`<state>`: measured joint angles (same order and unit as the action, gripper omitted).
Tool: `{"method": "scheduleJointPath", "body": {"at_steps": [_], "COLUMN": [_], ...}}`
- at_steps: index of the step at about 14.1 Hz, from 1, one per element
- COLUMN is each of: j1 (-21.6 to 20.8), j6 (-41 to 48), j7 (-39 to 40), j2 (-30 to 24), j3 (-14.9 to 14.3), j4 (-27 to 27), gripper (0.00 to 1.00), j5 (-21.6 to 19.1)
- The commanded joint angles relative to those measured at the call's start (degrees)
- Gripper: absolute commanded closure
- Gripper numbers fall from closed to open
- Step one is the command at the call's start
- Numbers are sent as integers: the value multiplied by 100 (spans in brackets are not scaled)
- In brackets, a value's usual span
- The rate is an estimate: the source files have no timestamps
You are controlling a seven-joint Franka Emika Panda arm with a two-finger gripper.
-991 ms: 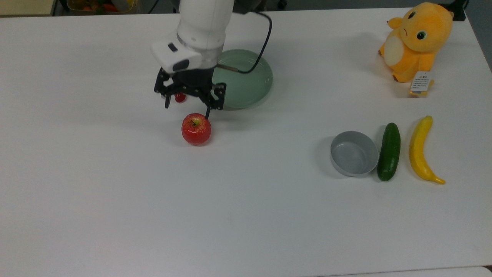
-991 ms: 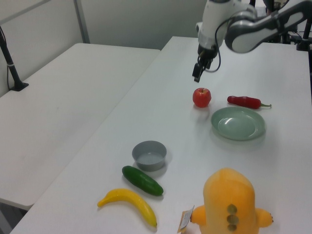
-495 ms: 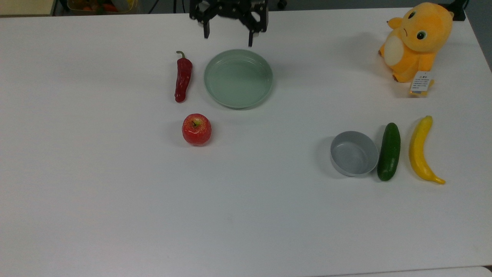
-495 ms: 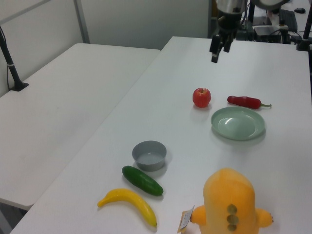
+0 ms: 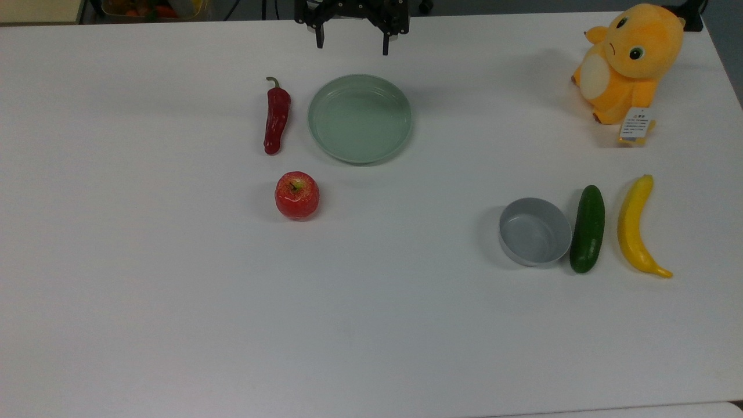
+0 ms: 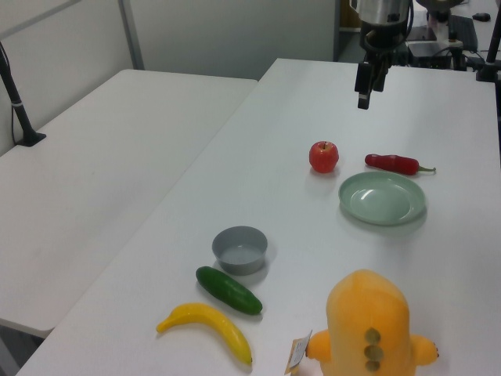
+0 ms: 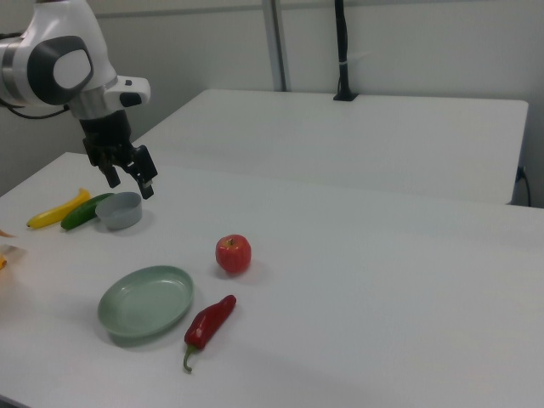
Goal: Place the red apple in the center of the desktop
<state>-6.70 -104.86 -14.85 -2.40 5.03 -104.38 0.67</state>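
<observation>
Gripper (image 5: 352,42) hangs empty with fingers spread, high over the desktop's (image 5: 174,325) far edge in the top view. Red apple (image 5: 296,195) sits well apart from it, toward the top view's bottom, beyond the green plate (image 5: 360,118); stem up, round, no long axis. Only writing: plush toy's (image 5: 627,61) tag (image 5: 635,123), unreadable.

A red chili (image 5: 277,118) lies just beside a green plate (image 5: 360,118), on the top view's left of it. Well apart, toward the top view's right, a grey bowl (image 5: 534,231), a cucumber (image 5: 587,229) and a banana (image 5: 636,226) sit in a row, bowl and cucumber nearly touching. An orange plush toy (image 5: 627,62) with a paper tag (image 5: 635,123) sits beyond them.
</observation>
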Motion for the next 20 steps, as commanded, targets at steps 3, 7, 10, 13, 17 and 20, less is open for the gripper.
{"method": "scheduleJointPath", "body": {"at_steps": [3,7,10,13,17,20], "j1": [160,222,205,222,231,240], "j6": [-9,35,36,53,53,71], "j7": [385,395,404,413,465,1149], "j2": [29,221,292,407,442,442], "j3": [-82,-99,-283,-284,-284,-284], "j4": [-30,110,242,357,357,357], "gripper": [0,0,0,0,0,0], "j5": [-137,-242,-348,-357,-357,-339]}}
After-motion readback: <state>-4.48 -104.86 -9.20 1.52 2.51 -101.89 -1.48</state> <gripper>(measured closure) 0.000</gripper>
